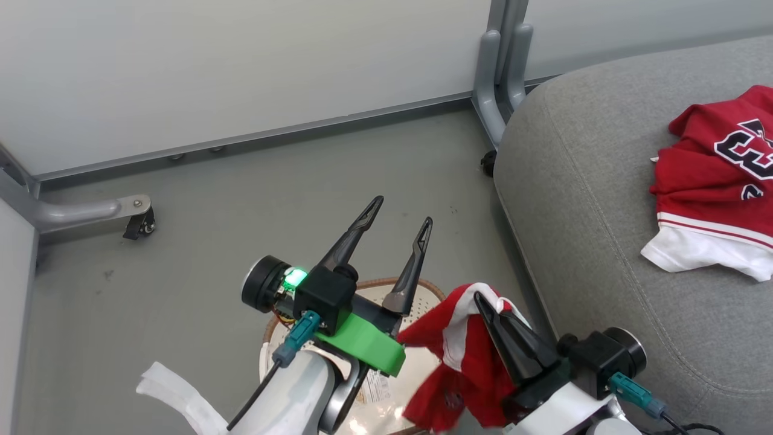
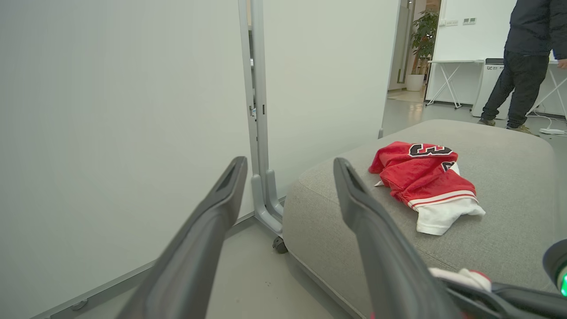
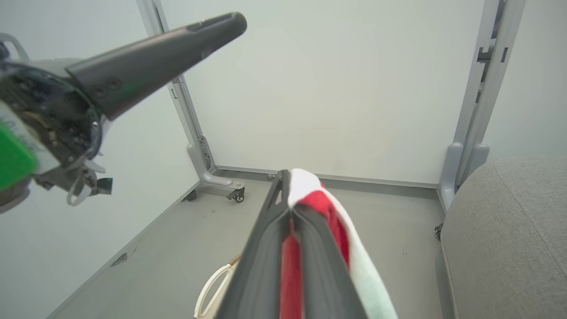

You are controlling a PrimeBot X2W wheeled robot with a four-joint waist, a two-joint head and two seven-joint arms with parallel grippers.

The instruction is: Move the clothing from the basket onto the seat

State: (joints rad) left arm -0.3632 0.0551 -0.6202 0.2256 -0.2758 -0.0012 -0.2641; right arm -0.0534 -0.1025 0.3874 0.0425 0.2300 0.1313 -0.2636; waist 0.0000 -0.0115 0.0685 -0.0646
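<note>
My right gripper (image 1: 481, 299) is shut on a red garment with white trim (image 1: 457, 347), holding it up above the cream basket (image 1: 432, 289); the pinched fabric (image 3: 321, 208) drapes over its closed fingers. Above the basket my left gripper (image 1: 403, 212) stands open with nothing between its fingers (image 2: 221, 199). A second piece of red clothing (image 1: 712, 175) with black-and-white numerals lies crumpled on the grey seat (image 1: 580, 181), also seen past the left gripper as red clothing (image 2: 425, 177) on the seat (image 2: 509, 221). Both arms hide most of the basket's inside.
White partition panels on grey wheeled feet (image 1: 136, 220) close off the far side and left of the grey floor. A partition post (image 1: 498, 72) stands at the seat's corner. A person (image 2: 522, 66) stands by desks beyond the seat. The basket's white handle (image 3: 212, 283) shows below.
</note>
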